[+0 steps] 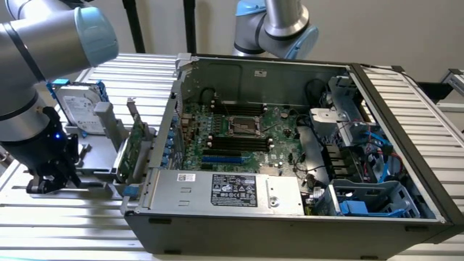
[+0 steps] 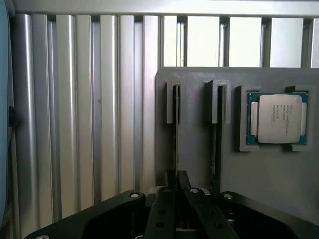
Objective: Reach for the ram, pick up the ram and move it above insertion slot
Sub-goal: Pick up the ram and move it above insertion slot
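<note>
In the wrist view the ram (image 2: 176,134) stands on edge in a slot of the grey holder (image 2: 194,144), showing as a thin dark line. My gripper (image 2: 177,181) is shut on its near end, one black finger on each side. A second thin stick (image 2: 218,139) stands in the neighbouring slot. In the exterior view my gripper (image 1: 51,182) is low over the holder at the exterior view's left, outside the open computer case (image 1: 290,217). The black insertion slots (image 1: 239,144) lie on the motherboard beside the processor socket (image 1: 243,126).
A processor chip (image 2: 279,119) sits in a pocket of the holder. A hard drive (image 1: 78,109) and a tall green expansion card (image 1: 129,155) stand between my gripper and the case wall. A second robot arm (image 1: 279,27) rises behind the case. Ribbed metal table (image 2: 75,124) all around.
</note>
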Action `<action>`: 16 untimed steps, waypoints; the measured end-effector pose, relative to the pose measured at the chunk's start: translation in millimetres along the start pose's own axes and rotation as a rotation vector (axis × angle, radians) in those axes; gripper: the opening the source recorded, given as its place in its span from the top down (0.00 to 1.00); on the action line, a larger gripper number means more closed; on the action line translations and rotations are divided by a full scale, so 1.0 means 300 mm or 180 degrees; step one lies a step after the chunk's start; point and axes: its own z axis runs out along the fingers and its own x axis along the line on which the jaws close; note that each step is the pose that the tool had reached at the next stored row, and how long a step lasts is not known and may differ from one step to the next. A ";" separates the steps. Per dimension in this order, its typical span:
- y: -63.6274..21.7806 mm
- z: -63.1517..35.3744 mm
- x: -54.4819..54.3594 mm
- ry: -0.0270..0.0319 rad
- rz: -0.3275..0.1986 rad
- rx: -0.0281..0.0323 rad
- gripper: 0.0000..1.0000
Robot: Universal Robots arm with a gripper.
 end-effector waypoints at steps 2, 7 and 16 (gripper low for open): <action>0.000 -0.011 0.000 0.0001 0.0000 -0.0001 0.87; 0.001 -0.048 -0.001 0.0000 0.0000 0.0000 0.87; -0.004 -0.169 -0.003 0.0000 -0.0005 -0.0001 0.87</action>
